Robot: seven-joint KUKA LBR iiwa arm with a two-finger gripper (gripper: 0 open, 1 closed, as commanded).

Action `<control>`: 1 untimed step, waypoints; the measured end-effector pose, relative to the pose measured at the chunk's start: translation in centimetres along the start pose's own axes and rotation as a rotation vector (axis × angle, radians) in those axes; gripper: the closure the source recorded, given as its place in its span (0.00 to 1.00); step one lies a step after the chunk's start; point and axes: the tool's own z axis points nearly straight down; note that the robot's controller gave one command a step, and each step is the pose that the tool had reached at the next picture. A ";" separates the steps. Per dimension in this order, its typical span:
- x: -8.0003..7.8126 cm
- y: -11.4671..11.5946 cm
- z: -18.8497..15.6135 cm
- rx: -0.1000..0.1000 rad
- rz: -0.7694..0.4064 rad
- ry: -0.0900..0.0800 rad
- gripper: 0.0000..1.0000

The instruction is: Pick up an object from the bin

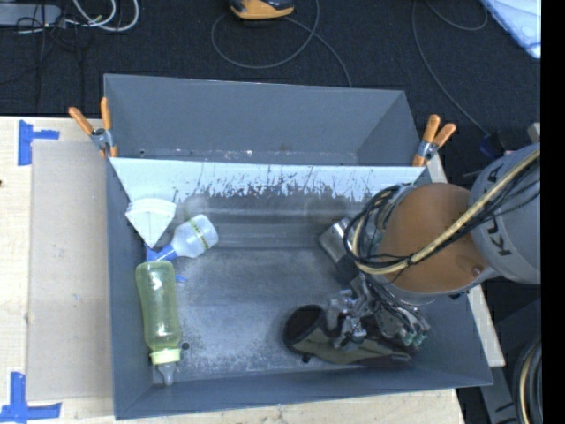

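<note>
Whether the gripper (375, 323) is spread or closed I cannot tell; the dark, soft-looking thing (353, 352) beneath, by the bin's (238, 334) front edge, probably wants pinching.

The grey bin (256, 268) carries a white paper cone (150, 219) at its far left. A small clear bottle (193, 236) lies just beside it, a yellow-green bottle (159, 312) lies along the left wall, and a dark oval thing (305, 325) lies front right.

The arm (433, 237) reaches in from the right, its gripper (355, 321) pointing down
</note>
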 end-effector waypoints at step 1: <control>-0.2 0.0 -1.3 0.001 0.000 -0.007 1.00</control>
